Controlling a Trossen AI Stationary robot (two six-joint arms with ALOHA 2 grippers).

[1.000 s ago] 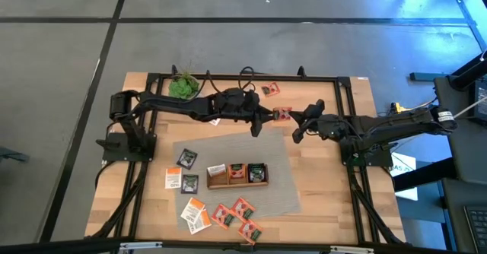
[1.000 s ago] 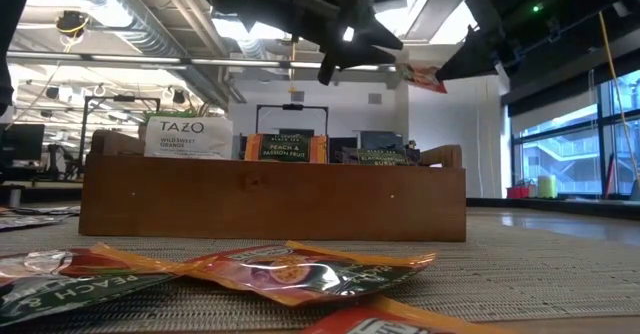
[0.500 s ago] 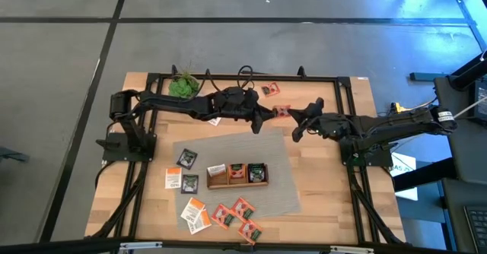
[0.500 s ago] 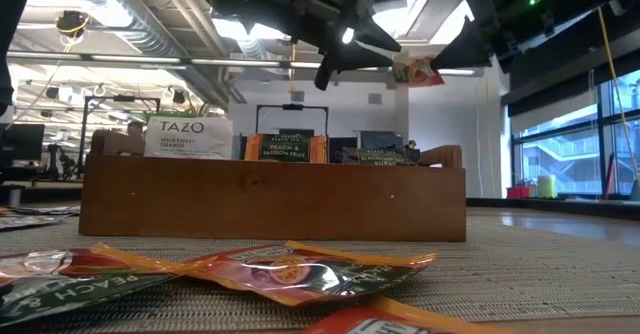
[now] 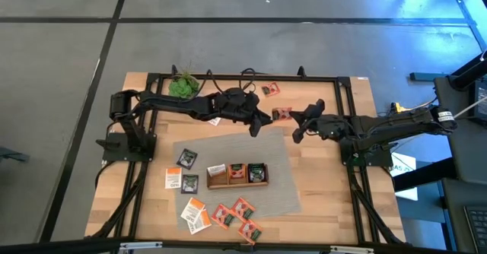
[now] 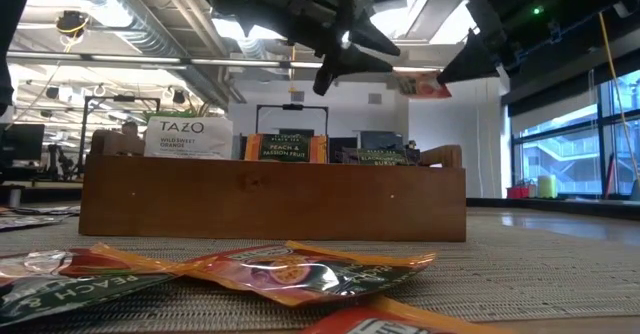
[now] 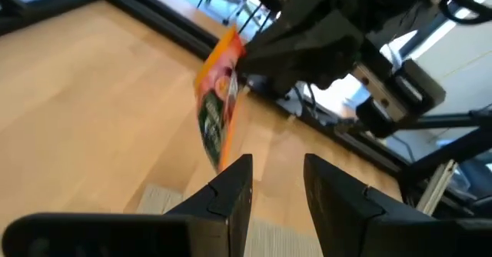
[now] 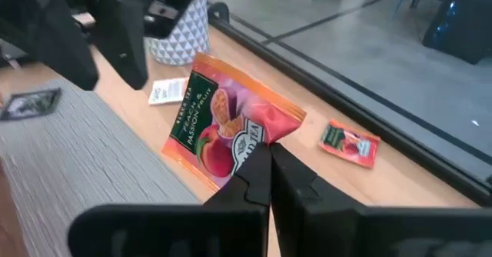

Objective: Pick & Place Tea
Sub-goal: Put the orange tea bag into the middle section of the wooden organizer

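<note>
So the right gripper (image 5: 293, 115) is pinching a red-and-orange tea sachet (image 5: 281, 114) by one corner, holding it up in the air over the bare wood at the back of the table, just past the far edge of the grey mat (image 5: 289, 185). In the right wrist view the two fingers are squeezed together on that corner and the sachet (image 8: 227, 122) is fanning out away from them. The left gripper (image 5: 259, 122) is sitting right beside it, fingers parted with nothing between them, and the sachet is hanging just off its fingertips on the side toward the right arm. From the left wrist view the sachet (image 7: 217, 103) is showing nearly edge-on, its long side running up and down beyond the left finger's tip, so I'm guessing a handover is what's being lined up, and the left one is the nearer free hand for it. The wooden tray (image 5: 237, 175) is sitting well apart, down on the mat, with more sachets scattered near the front of the table. Compared with half a second ago, the left gripper is looking pulled back a touch from the sachet, and in the low view the sachet (image 6: 424, 84) is lying flatter than it was.
</note>
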